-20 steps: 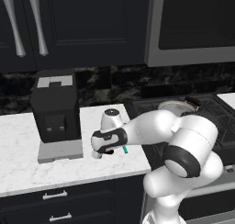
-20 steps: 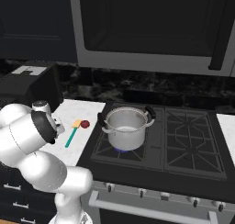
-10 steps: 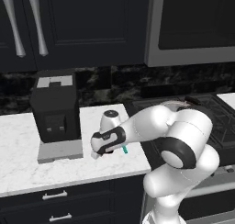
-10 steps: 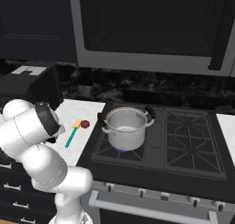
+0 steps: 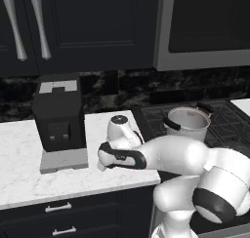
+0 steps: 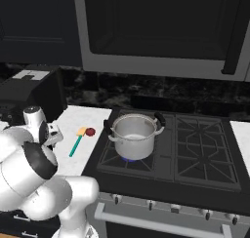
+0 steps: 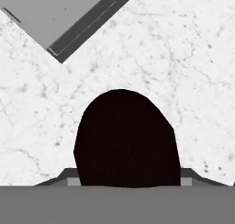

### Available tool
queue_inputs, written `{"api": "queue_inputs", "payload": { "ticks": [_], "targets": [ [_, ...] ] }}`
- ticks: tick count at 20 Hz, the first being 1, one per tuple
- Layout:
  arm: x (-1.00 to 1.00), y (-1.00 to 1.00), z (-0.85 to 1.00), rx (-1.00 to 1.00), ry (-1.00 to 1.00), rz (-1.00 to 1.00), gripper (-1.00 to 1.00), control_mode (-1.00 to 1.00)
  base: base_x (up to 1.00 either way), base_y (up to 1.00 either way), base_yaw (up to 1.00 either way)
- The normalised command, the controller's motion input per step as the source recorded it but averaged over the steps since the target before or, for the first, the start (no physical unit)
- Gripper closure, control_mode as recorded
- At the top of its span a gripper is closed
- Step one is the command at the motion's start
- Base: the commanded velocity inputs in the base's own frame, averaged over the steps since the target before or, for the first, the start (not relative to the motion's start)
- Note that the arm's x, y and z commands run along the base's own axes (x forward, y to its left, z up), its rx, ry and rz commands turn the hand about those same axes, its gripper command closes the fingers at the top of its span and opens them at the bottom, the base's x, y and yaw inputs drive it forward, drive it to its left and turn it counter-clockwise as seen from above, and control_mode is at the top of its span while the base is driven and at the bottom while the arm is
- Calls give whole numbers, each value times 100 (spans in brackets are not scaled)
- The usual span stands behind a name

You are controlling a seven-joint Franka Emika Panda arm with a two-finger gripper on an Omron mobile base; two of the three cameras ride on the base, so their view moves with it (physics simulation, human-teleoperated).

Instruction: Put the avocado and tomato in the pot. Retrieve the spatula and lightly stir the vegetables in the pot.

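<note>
One dark, egg-shaped thing (image 7: pixel 126 138) lies on the white marble counter (image 7: pixel 183 58) directly under the hand, and I take it to be the avocado. It is near-black, smooth in outline, broad at the base and narrowing to a rounded top. The gripper (image 7: pixel 126 176) appears clamped on it, with a grey fingertip showing flush against each flank and no gap on either side. As a judgement, it should be light and fairly firm, but its rounded, tapering sides could let it squirm out of flat pads. The widest part of the belly is the sensible place to hold it, with moderate squeeze rather than force, since the flesh would bruise. Just beyond it sits the corner of a flat grey tray (image 7: pixel 69 16), the base of the boxy black appliance (image 5: pixel 58 112). Farther along the counter, beside the stove (image 6: pixel 195 144), the small dark red tomato (image 6: pixel 90 131) rests just beside the yellow-orange head of the spatula (image 6: pixel 76 142), whose slim teal handle looks rigid. The pot (image 6: pixel 133 147) stands on the front left burner, well apart from the hand — shiny steel, straight-walled, pale inside, with two black handles.
</note>
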Motion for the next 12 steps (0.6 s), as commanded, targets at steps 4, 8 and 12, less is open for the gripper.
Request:
{"api": "queue_inputs", "payload": {
  "ticks": [4,8,12],
  "targets": [
    [-87,-18,100,0,-23,-3,100,-100,0,0,0],
    [-68,-37,100,6,-23,-2,100,-100,0,0,0],
    [-57,-55,100,8,-23,-7,100,-100,0,0,0]
  ]
}}
